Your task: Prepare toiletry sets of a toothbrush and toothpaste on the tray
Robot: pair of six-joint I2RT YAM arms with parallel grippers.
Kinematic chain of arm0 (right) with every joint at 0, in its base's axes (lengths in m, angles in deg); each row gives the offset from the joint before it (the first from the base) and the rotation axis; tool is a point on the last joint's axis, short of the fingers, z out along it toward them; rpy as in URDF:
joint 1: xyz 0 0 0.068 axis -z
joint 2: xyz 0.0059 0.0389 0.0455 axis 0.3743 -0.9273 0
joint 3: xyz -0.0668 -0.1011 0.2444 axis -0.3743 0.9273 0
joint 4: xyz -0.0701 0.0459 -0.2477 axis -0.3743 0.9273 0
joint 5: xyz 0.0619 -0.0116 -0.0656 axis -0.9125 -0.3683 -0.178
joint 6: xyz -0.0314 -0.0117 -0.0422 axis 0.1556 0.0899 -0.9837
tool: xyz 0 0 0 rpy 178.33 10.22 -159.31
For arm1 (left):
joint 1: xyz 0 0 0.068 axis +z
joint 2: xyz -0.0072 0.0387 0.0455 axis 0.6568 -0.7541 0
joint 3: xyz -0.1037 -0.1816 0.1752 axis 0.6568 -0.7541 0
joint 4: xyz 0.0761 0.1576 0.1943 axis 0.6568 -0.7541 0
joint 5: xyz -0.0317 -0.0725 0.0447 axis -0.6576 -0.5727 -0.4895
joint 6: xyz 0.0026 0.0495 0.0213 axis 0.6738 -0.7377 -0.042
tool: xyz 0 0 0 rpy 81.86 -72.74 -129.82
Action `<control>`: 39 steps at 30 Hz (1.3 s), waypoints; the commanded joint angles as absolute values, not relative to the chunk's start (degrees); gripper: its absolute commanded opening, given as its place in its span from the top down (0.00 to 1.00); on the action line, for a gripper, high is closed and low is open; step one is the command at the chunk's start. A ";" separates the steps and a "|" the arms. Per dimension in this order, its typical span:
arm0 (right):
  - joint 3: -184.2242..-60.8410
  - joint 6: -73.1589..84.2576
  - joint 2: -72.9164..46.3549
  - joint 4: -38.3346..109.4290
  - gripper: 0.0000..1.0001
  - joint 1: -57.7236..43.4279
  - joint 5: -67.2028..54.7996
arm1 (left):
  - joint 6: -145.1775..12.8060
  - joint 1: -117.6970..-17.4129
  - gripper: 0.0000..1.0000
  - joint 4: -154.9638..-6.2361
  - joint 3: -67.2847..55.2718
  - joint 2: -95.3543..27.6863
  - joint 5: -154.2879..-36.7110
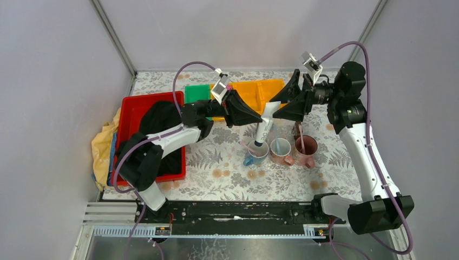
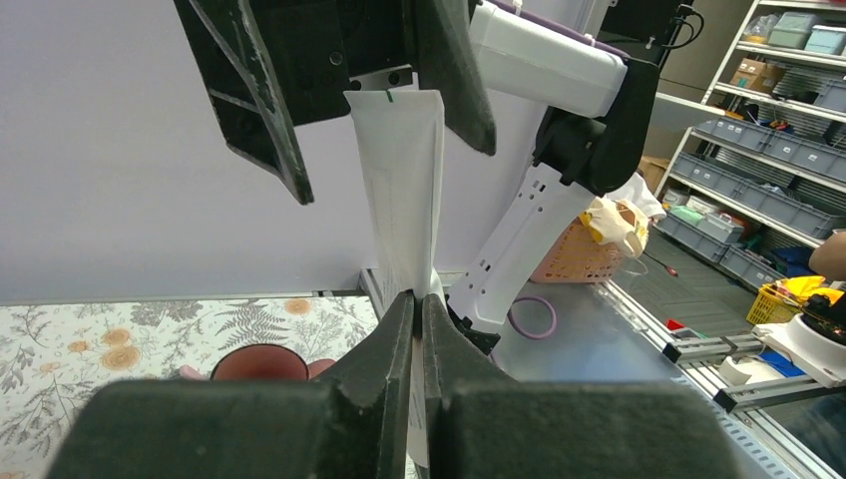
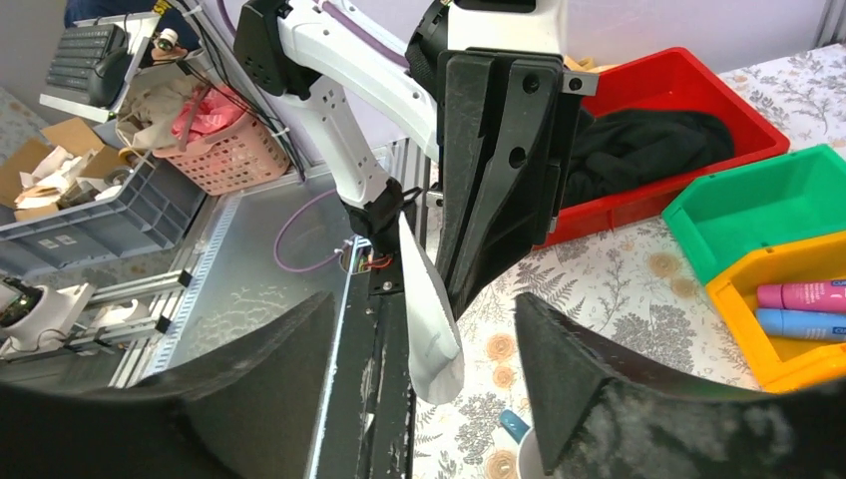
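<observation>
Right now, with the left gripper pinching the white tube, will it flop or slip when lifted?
It may flop a little: the tube bends near the left gripper's pinch. Its flat, smooth walls might slide in that grip. It is likely light, so it may swing.

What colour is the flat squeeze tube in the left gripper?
The flat squeeze tube is white; clearest in left wrist view.

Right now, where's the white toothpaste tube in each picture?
Top external: the white toothpaste tube is in the middle of the picture, slanting down.
Left wrist: the tube stands upright in the centre.
Right wrist: the tube hangs at lower centre.
Shared landmark: the left gripper, clamped on it in every view.
</observation>
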State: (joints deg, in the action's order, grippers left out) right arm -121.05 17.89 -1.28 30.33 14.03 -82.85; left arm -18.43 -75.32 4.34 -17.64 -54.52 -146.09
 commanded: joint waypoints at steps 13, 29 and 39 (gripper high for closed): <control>-121.65 14.13 0.97 29.76 0.97 12.88 -83.00 | -17.48 -75.87 0.64 9.14 -18.14 -52.47 -143.98; -126.15 -20.99 -2.19 57.76 0.97 14.34 -58.30 | -47.01 -71.96 0.17 -29.46 -46.31 -18.85 -111.34; -118.67 -17.09 -6.43 40.95 0.97 13.56 -48.49 | -53.22 -71.91 0.11 -51.42 -48.35 -7.96 -106.88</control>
